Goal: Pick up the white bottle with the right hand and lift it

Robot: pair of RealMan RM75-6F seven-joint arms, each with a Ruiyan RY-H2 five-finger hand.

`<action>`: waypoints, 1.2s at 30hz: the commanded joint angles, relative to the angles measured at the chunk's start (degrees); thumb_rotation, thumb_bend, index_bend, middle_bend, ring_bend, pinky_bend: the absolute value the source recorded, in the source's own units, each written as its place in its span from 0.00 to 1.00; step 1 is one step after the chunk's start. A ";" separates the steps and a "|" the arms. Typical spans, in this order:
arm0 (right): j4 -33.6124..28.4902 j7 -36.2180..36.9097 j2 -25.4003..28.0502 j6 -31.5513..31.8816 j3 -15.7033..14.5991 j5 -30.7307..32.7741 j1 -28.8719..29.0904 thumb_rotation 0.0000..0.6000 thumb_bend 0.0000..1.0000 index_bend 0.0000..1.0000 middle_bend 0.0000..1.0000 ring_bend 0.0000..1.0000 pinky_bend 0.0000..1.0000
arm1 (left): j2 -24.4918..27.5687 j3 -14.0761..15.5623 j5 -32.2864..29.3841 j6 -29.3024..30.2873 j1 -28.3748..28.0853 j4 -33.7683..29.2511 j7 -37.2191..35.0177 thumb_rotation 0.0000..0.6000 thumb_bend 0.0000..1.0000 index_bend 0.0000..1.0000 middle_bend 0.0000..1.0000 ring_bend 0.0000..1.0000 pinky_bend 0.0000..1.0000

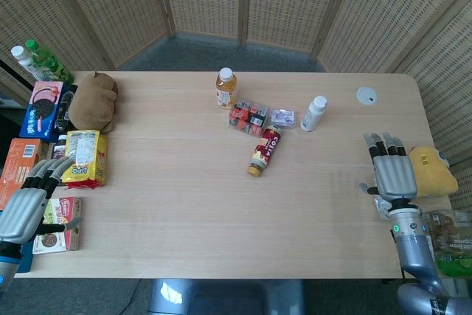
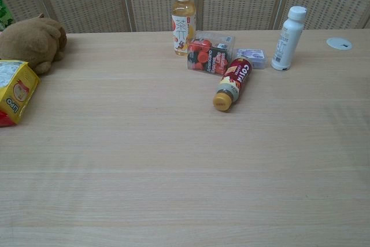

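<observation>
Starting at the lower left of the head view, your left hand point(image 1: 26, 201) hovers above the table point(image 1: 177, 212) edge beside the snack packets, fingers loosely apart and holding nothing; it has no part in this job. Moving right, the tea bottle point(image 1: 226, 88) stands upper centre, with a small clear box of red items point(image 1: 248, 116) just below it and a brown drink bottle point(image 1: 265, 150) lying on its side beneath that. Next comes your target: the white bottle point(image 1: 314, 113) stands upright, right of centre, untouched, with a small white disc point(image 1: 366, 95) further right. The chest view shows the same bottle point(image 2: 288, 38) upright in the upper right, no hand near it. Your right hand point(image 1: 392, 170) hovers at the right edge, flat and released, well apart from the bottle. By my reading nothing is done yet: reach, grasp and lift all remain.
</observation>
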 commanded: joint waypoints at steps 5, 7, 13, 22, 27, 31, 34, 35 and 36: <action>-0.49 1.08 -0.60 -0.12 0.57 -0.57 -0.51 0.94 0.06 0.00 0.00 0.00 0.00 | -0.10 0.10 0.07 -0.44 -0.18 0.00 0.07 0.96 0.07 0.00 0.00 0.00 0.00; -0.79 1.90 -0.58 -0.26 0.73 -0.83 -0.74 0.94 0.05 0.00 0.00 0.00 0.00 | 0.04 0.09 0.30 -0.18 -0.11 -0.15 0.01 0.96 0.07 0.00 0.00 0.00 0.00; -0.87 5.95 -0.85 -0.39 1.88 -2.15 -1.31 0.92 0.05 0.00 0.00 0.00 0.00 | 0.28 0.12 0.98 -0.11 -0.24 -0.64 -0.05 0.96 0.07 0.00 0.00 0.00 0.00; 7.81 21.82 -5.04 -8.79 7.33 0.60 1.19 0.91 0.04 0.00 0.00 0.00 0.00 | 0.49 0.19 1.18 -1.39 -1.06 -1.26 0.56 0.95 0.07 0.00 0.00 0.00 0.00; 17.11 28.09 -9.20 -13.75 9.65 1.81 3.66 0.91 0.01 0.00 0.00 0.00 0.00 | 0.88 0.32 1.15 -0.98 -0.77 -1.52 0.57 0.95 0.07 0.00 0.00 0.00 0.00; 23.82 32.43 -12.30 -17.59 11.24 2.69 5.60 0.90 0.00 0.00 0.00 0.00 0.00 | 1.28 0.50 1.31 -0.88 -0.64 -2.00 0.98 0.96 0.07 0.00 0.00 0.00 0.00; 29.45 35.65 -15.00 -20.74 12.17 3.10 7.22 0.90 0.00 0.00 0.00 0.00 0.00 | 1.52 0.60 1.66 -0.63 -0.54 -2.55 1.33 0.96 0.07 0.00 0.00 0.00 0.00; 31.45 37.36 -16.04 -22.13 12.63 3.24 7.83 0.90 0.00 0.00 0.00 0.00 0.00 | 1.62 0.63 1.83 -0.51 -0.50 -2.79 1.52 0.96 0.07 0.00 0.00 0.00 0.00; 32.93 38.69 -16.77 -23.10 12.98 3.26 8.27 0.90 0.00 0.00 0.00 0.00 0.00 | 1.69 0.66 1.93 -0.43 -0.47 -2.96 1.68 0.96 0.07 0.00 0.00 0.00 0.00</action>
